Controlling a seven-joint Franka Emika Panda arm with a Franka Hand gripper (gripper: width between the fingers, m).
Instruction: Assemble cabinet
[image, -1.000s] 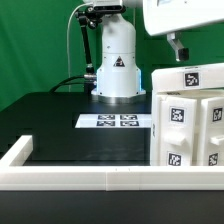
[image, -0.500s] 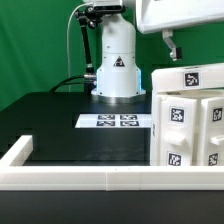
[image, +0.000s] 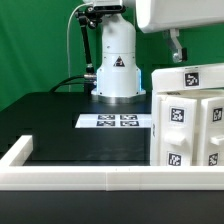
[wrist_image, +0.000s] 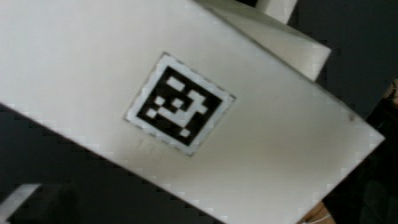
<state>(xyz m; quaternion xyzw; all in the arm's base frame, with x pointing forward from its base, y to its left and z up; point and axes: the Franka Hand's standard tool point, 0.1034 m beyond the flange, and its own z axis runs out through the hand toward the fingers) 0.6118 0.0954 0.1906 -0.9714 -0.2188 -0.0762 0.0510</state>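
The cabinet (image: 190, 125) stands on the black table (image: 60, 135) at the exterior view's right, close behind the white rim (image: 90, 178), with its tagged blocks facing the camera. The gripper (image: 179, 52) hangs just above the cabinet's top and does not touch it. I see only one finger (image: 177, 44) coming down from the white hand, but the jaws are fully open. In the wrist view a white face with a tag (wrist_image: 182, 103) fills almost the whole picture and lies tilted there. It is probably the top of the cabinet, seen from near.

The step in hand, as I judge it, is the approach for taking or pushing one part of the cabinet. To do it well, the arm should come down slowly and straight. The jaws should be set wider than the edge they must take and turned square to that edge. A grip on the middle, not on a corner, would keep the part from turning. The marker board (image: 120, 121) lies well apart and is not in the way.
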